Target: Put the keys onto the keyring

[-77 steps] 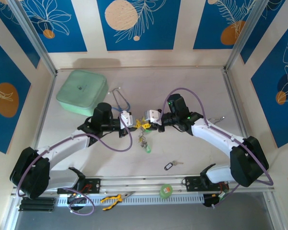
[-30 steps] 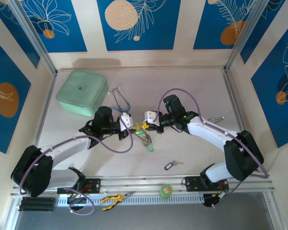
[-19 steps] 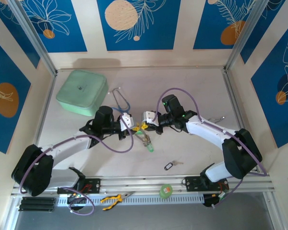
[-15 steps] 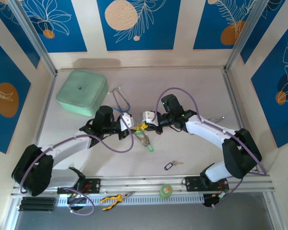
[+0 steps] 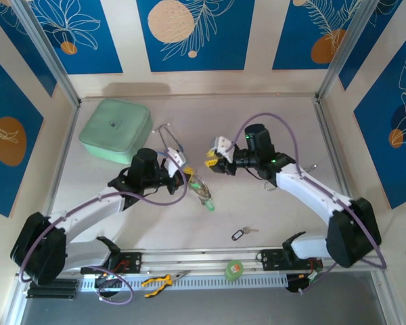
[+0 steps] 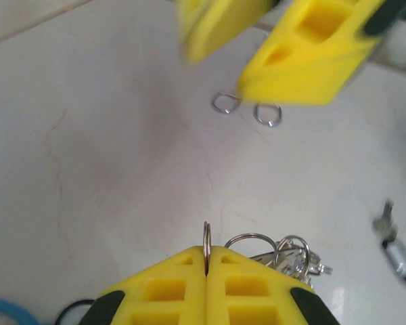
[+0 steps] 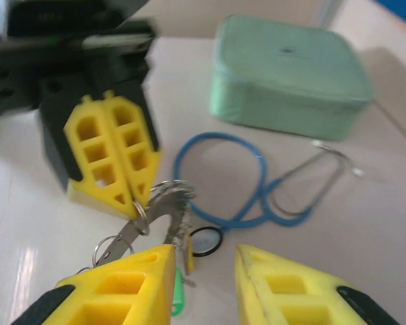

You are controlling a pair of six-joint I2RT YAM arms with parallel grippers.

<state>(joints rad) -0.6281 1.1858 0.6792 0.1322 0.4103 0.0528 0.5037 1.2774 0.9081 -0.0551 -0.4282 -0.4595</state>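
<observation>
My left gripper is shut on the thin silver keyring, which stands edge-on between its yellow fingers. A bunch of keys hangs from that ring to the right. In the top view the left gripper is at mid-table, with the keys and a green tag hanging below it. My right gripper is open just right of it, holding nothing. In the right wrist view the right gripper stands open in front of the keyring, the keys and the left gripper's fingers.
One loose key with a black tag lies near the front. The blue stethoscope and a green case are at the back left. A metal scissor-like tool lies on the table. Yellow-handled pliers and green tape sit on the front rail.
My right gripper has opened and drawn back to the right and away from the left gripper. The left gripper stays shut on the keyring and has shifted slightly.
</observation>
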